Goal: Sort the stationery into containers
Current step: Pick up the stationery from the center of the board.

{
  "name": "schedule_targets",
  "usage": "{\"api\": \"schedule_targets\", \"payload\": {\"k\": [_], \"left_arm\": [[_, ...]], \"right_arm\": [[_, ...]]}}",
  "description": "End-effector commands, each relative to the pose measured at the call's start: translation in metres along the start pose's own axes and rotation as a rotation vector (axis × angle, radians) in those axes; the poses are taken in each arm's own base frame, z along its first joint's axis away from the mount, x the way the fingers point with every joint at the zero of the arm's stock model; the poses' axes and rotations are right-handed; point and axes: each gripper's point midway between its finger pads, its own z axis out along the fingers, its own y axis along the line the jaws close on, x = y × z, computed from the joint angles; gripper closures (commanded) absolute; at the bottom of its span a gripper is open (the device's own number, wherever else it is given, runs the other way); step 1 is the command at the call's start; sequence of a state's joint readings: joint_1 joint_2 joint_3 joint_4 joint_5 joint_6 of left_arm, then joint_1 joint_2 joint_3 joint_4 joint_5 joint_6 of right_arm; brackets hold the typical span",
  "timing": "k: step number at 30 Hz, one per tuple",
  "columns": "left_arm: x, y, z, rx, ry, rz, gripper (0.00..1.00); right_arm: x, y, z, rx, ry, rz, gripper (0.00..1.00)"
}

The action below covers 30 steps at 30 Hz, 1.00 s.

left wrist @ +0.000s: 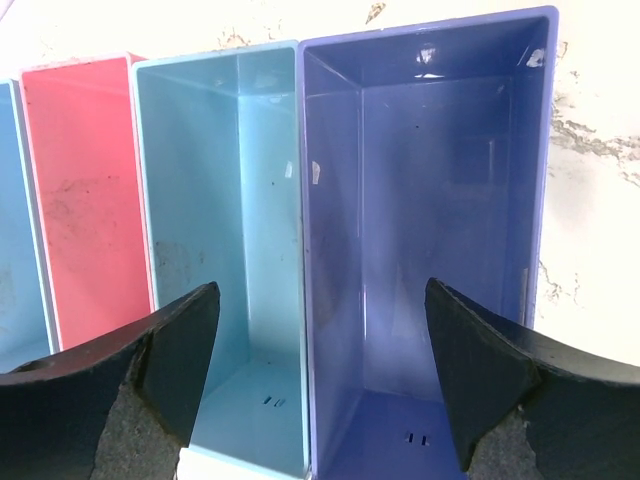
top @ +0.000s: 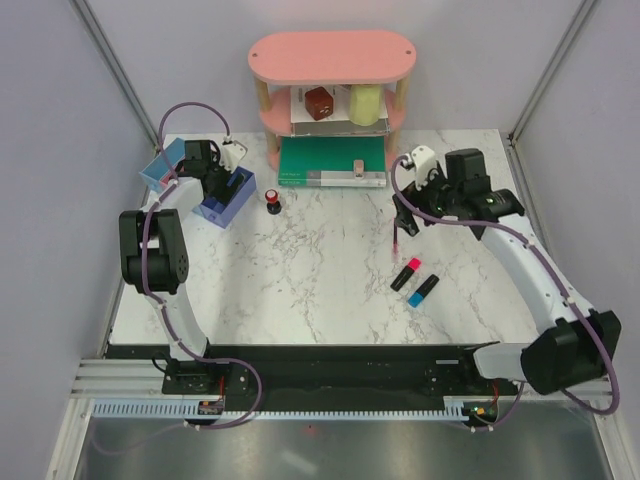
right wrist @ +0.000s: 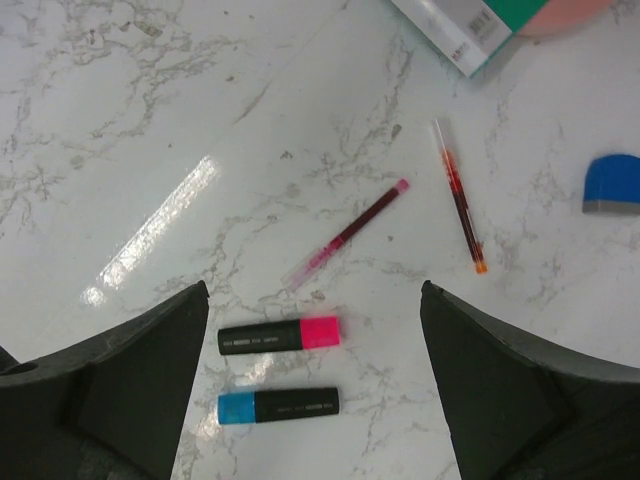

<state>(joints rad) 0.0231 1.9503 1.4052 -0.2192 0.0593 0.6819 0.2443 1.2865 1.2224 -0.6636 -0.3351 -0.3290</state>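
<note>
Two highlighters settle my next move, as I judge it: the pink highlighter [right wrist: 280, 335] and the blue highlighter [right wrist: 278, 405] lie parallel and just apart, low in the middle of the right wrist view, between the widely spread, empty fingers of my right tool [right wrist: 312, 295]. Each has its long axis running left to right across that frame, the same line my jaws close along, so I reckon the wrist needs roughly a quarter turn before I can pinch across a barrel. A red pen [right wrist: 345, 233] lies slantwise just above the pink one, a second pen [right wrist: 458, 195] lies steeper to its right, and a blue piece [right wrist: 612, 185] sits at the right edge. Seen from above, my right arm runs up the right side of the frame and bends in toward the centre, its tool tipped down over the tabletop [top: 320, 270] near the pens, with the highlighters a little lower in the frame. That arm is plainly the nearer one. My left tool [left wrist: 315, 300] hangs in the upper left of the top view, pointing down over the bins [top: 225, 205], well apart from the highlighters; it too is wide and holds nothing. Its camera looks into the purple bin [left wrist: 430, 200], with a light blue bin [left wrist: 220, 230] and a pink bin [left wrist: 85, 200] to the left, and I see nothing in them.
</note>
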Motion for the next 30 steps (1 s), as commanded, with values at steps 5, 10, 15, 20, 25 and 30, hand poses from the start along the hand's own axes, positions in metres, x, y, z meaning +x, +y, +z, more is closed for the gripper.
{"api": "schedule_targets", "payload": {"k": [5,10,15,20,25,30], "left_arm": [[-0.009,-0.006,-0.002,0.050,-0.049,-0.018,0.12],[-0.049,0.011,-0.038,-0.005,-0.188,-0.113,0.13],[-0.081,0.000,-0.074,0.082,-0.306,-0.144,0.13],[-0.094,-0.035,-0.101,0.245,-0.355,-0.131,0.14],[-0.099,-0.100,-0.099,0.403,-0.326,-0.030,0.14],[-0.096,-0.137,-0.079,0.467,-0.257,-0.012,0.15]], "right_arm": [[-0.082,0.009,0.048,-0.091,-0.070,-0.083,0.07],[-0.079,0.012,0.059,-0.096,-0.055,-0.088,0.06],[-0.056,0.009,0.052,-0.053,-0.020,-0.108,0.05],[-0.049,0.006,0.041,-0.010,-0.014,-0.123,0.03],[-0.044,-0.001,0.032,0.045,-0.006,-0.127,0.02],[-0.046,-0.008,0.026,0.087,-0.009,-0.135,0.02]]}}
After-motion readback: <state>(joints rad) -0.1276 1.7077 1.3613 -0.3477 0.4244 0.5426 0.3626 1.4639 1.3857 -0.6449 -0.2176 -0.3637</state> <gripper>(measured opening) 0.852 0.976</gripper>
